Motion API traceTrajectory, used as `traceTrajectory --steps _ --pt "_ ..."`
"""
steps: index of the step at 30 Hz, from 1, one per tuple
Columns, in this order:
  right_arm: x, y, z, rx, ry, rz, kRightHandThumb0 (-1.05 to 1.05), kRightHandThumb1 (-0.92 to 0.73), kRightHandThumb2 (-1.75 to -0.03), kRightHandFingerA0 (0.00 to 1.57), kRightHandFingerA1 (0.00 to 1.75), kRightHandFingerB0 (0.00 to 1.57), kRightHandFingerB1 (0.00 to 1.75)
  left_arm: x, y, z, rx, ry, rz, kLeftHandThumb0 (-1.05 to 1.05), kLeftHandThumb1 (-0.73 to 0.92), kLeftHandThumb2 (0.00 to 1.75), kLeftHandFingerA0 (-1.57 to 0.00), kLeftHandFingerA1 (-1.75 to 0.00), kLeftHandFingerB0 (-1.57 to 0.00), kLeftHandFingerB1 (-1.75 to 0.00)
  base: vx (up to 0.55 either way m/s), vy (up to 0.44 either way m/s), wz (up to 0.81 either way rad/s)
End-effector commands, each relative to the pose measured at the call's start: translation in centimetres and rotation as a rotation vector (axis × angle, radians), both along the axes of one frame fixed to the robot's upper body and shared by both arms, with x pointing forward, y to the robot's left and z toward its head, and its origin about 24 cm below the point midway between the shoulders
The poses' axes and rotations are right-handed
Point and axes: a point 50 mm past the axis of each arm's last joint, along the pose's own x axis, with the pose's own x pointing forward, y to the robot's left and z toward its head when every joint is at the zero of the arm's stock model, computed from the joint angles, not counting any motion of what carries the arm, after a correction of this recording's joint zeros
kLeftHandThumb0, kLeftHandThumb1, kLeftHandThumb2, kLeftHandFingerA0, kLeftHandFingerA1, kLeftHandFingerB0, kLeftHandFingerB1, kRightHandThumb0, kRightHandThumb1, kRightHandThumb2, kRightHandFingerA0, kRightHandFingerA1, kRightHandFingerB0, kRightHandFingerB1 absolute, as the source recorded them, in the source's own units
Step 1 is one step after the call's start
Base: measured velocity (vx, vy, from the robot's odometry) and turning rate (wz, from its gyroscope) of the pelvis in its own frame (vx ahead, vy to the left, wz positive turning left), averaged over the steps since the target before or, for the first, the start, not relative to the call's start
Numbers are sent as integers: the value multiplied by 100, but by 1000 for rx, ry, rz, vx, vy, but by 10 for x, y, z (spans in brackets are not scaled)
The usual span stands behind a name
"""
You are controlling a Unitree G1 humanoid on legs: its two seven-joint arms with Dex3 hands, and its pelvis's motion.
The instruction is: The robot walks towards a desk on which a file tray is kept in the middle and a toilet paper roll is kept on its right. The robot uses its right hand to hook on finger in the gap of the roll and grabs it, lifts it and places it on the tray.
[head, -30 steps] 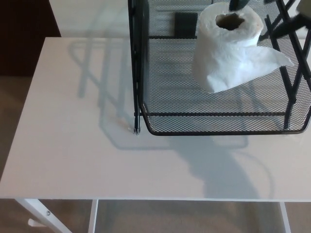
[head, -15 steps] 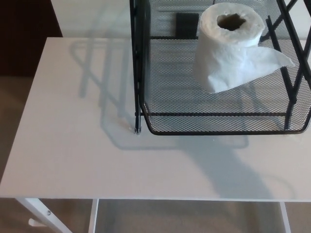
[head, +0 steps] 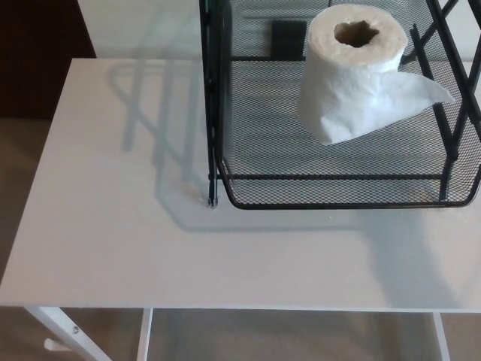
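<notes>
Toilet paper roll (head: 352,68) stands upright in the black mesh file tray (head: 331,192), its core hole facing up and a loose sheet hanging off to the right. We see the tray resting toward the far right of the white surface (head: 113,226), whose near left part lies bare, crossed by the tray's shadows. Brown floor (head: 19,173) shows at the left, a white leg (head: 64,335) below. Neither hand is in view, so we cannot tell how the fingers stand.
</notes>
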Motion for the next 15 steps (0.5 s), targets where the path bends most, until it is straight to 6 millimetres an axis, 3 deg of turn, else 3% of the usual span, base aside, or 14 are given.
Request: traceTrajectory --steps 1,2,4,5,6,7,8,10,11,13,14,15 --pt "-139 -151 -173 699 -703 -1029 -58 -59 -59 90 135 38 59 2 8 5 30 -4 -6 -82 90 68 -50 -83 -30 -72 0 0 0" --pt "-144 -149 -191 709 -718 -1095 -55 -63 -61 58 130 32 59 3 7 7 25 -3 -7 -83 90 67 -51 -82 -29 -70 0 0 0" --pt "-146 -149 -199 695 -721 -1107 -55 -63 -61 58 130 32 59 2 7 6 24 0 -8 -83 90 67 -51 -82 -29 -70 0 0 0" --pt "-153 -146 -215 628 -682 -1145 -51 -69 -60 57 103 24 56 2 7 5 25 1 12 -83 90 67 -50 -81 -29 -69 0 0 0" --pt "-157 -146 -222 585 -654 -1164 -54 -70 -60 60 98 23 54 1 6 5 23 1 8 -82 90 67 -49 -81 -29 -70 0 0 0" --pt "-161 -145 -230 596 -670 -1197 -54 -50 -94 75 96 22 59 1 5 6 23 -1 1 -82 90 67 -49 -81 -30 -70 0 0 0" --pt "-162 -145 -232 591 -661 -1212 -52 -72 -61 65 101 24 53 1 5 5 25 -1 2 -84 90 67 -49 -82 -30 -72 0 0 0" --pt "-166 -144 -240 585 -623 -1254 -53 -73 -61 64 105 23 53 0 6 5 29 1 -18 -84 91 67 -48 -81 -29 -71 0 0 0" --pt "-171 -139 -249 586 -685 -1288 -51 -71 -61 78 137 24 53 0 5 5 26 -3 -12 -82 90 67 -49 -84 -27 -72 0 0 0" --pt "-173 -137 -253 584 -713 -1303 -51 -71 -61 78 137 24 53 0 5 5 24 -6 -9 -82 90 67 -49 -84 -27 -72 0 0 0" --pt "-173 -134 -264 587 -736 -1339 -53 -77 -65 72 161 18 71 2 5 7 24 -13 8 -84 67 103 -51 -81 -30 -70 0 0 0" --pt "-174 -131 -269 596 -733 -1360 -57 -81 -62 70 168 12 91 3 6 8 24 -18 7 -83 90 67 -49 -86 -28 -73 0 0 0"
